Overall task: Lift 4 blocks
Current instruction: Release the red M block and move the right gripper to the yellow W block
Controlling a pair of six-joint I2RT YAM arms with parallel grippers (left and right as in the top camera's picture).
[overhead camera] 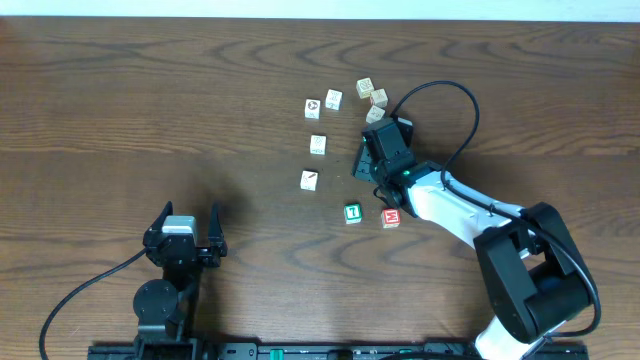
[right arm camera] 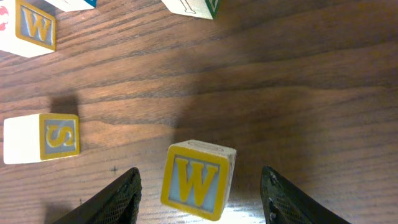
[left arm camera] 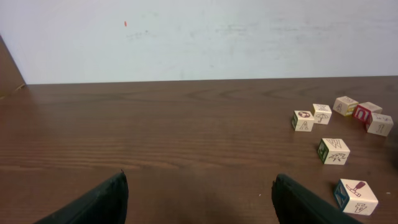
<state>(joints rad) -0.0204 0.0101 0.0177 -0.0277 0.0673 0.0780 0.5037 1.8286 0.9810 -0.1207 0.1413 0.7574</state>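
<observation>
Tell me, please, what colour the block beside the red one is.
Green; the block shows best overhead.

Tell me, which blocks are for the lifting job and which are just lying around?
Job: green block, red block, yellow W block, white block with dark diagonal mark.
Lying about: other cream picture cubes.

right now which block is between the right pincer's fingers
The yellow-framed W block low in the right wrist view: it sits inside the right pincer, touching neither finger. The S block and second W block lie outside.
</observation>
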